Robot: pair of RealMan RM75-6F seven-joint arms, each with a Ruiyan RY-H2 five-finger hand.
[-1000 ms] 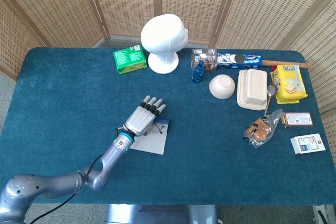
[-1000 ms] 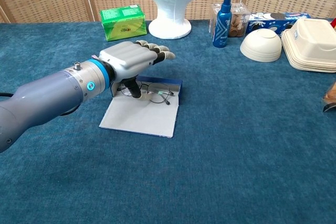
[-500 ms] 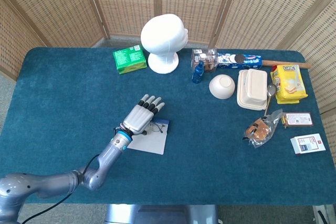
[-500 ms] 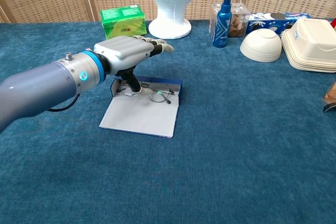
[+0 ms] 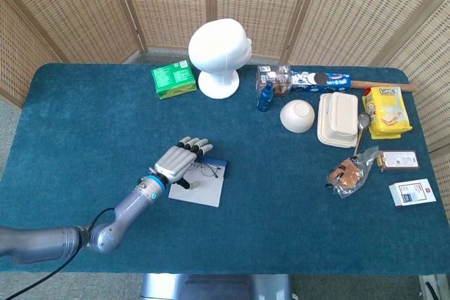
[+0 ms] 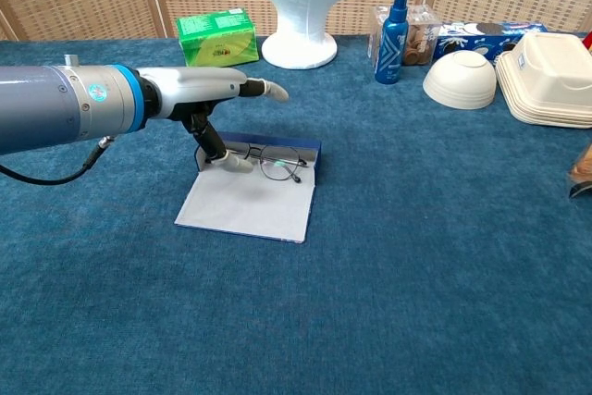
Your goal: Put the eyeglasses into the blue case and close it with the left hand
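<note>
As the left hand [image 6: 208,90] lifted back with fingers spread, holding nothing, the eyeglasses [image 6: 268,162] lay in the open blue case [image 6: 250,199]; closing remained.

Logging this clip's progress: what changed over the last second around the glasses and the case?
The left robot hand rose and drew back toward the robot; its flat fingers now sit above the case, the thumb still reaching down by the left lens of the eyeglasses. The eyeglasses lie where they were in the open case. The flap is still open, and nothing else on the table moved.
</note>
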